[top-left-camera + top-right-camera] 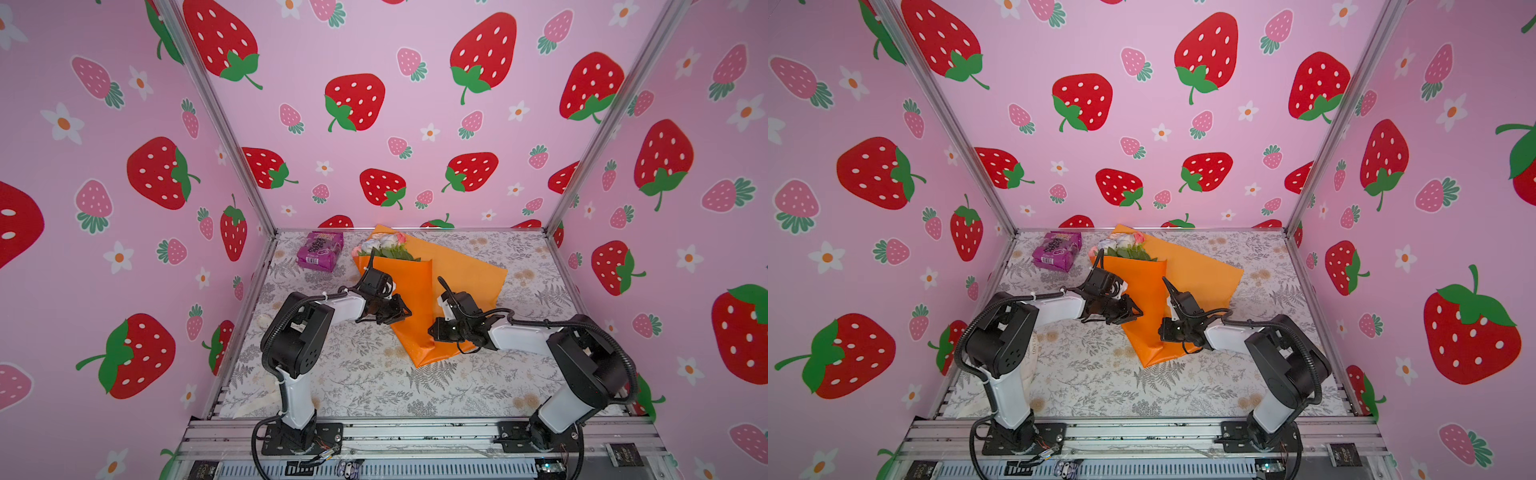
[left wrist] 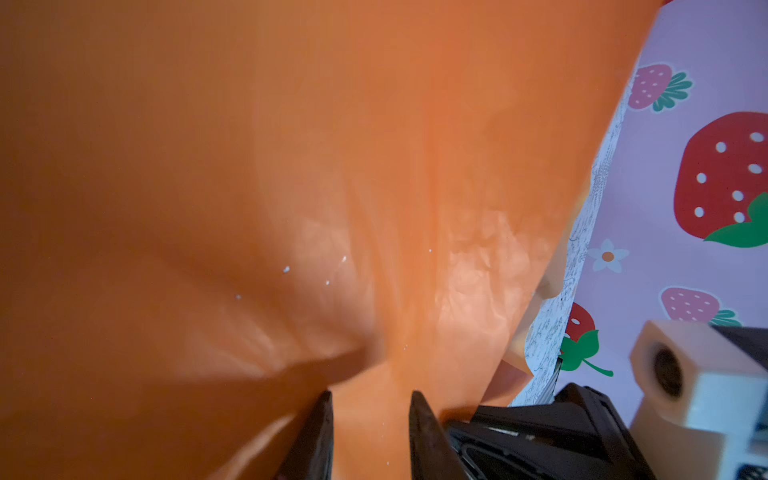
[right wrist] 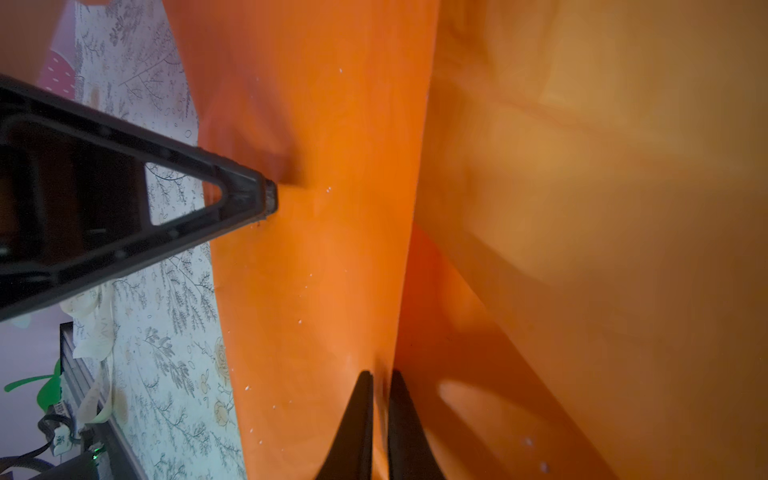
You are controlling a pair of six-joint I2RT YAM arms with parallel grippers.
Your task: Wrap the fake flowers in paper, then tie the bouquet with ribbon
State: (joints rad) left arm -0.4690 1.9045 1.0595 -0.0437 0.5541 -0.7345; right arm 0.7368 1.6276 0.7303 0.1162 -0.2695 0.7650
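The bench [image 1: 374, 386] wore a pale cover printed with grey ferns and tan blooms, plain in both top views; a metal rail [image 1: 415, 432] ran along its near edge. A purple packet [image 1: 320, 250] lay flat in the far left corner, close to the back edge. The bouquet [image 1: 409, 286] lay about mid-bench, near the packet but apart from it; its heads [image 1: 384, 243] pointed toward the back edge and its narrow end toward the near one; a flap of its orange paper [image 1: 469, 274] spread flat on the cover to the right. A cream ribbon [image 1: 1032, 353] lay along the left side, only partly in view; the right wrist view showed it [image 3: 93, 332] rumpled on the cover.
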